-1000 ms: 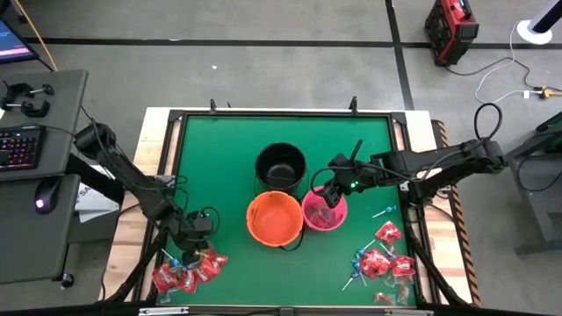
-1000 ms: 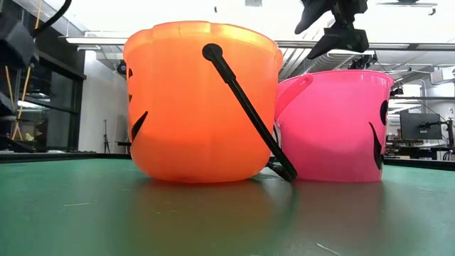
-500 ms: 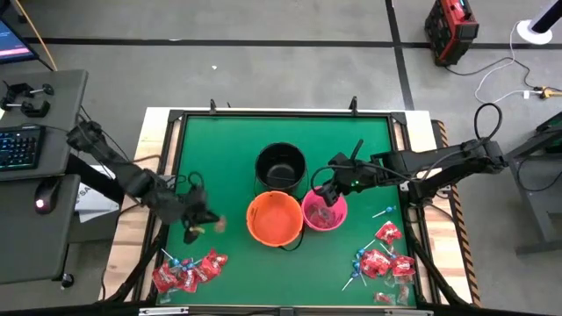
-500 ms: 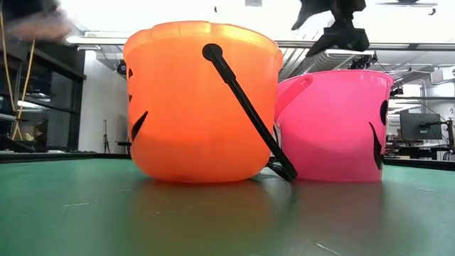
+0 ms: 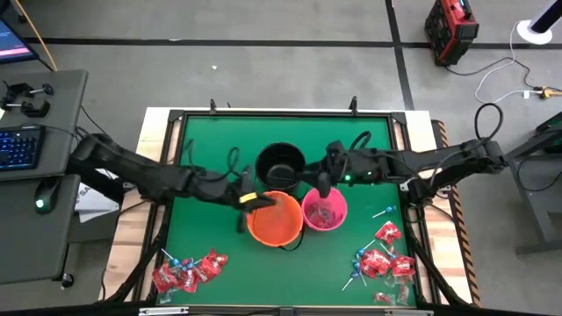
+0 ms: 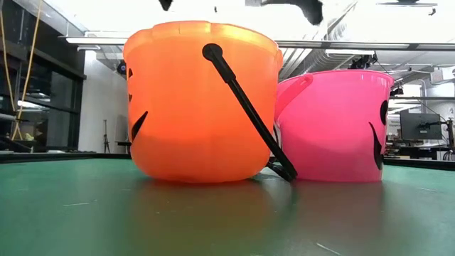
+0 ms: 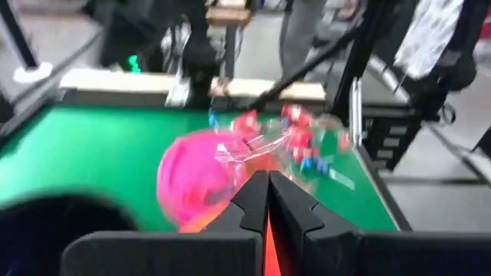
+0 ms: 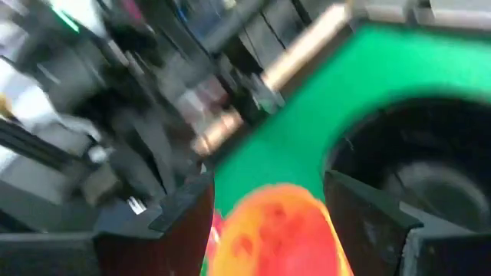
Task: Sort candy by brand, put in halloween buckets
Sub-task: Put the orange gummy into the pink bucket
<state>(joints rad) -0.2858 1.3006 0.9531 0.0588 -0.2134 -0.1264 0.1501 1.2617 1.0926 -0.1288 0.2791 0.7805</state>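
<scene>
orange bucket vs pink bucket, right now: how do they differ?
The orange bucket is wider than the pink bucket. The orange one sits left of the pink one. In the low view, the orange bucket's black handle hangs down across its front; the pink bucket's handle is pink. The shut left gripper is at the orange rim. Both stand upright, side by side.

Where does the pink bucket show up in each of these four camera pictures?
High view: the pink bucket sits right of centre, touching the orange bucket.
Low view: it stands on the right, partly behind the orange bucket.
Left wrist view: a pink blur just beyond the fingers.
Right wrist view: not clearly in it.
Shared landmark: the orange bucket beside it.
</scene>
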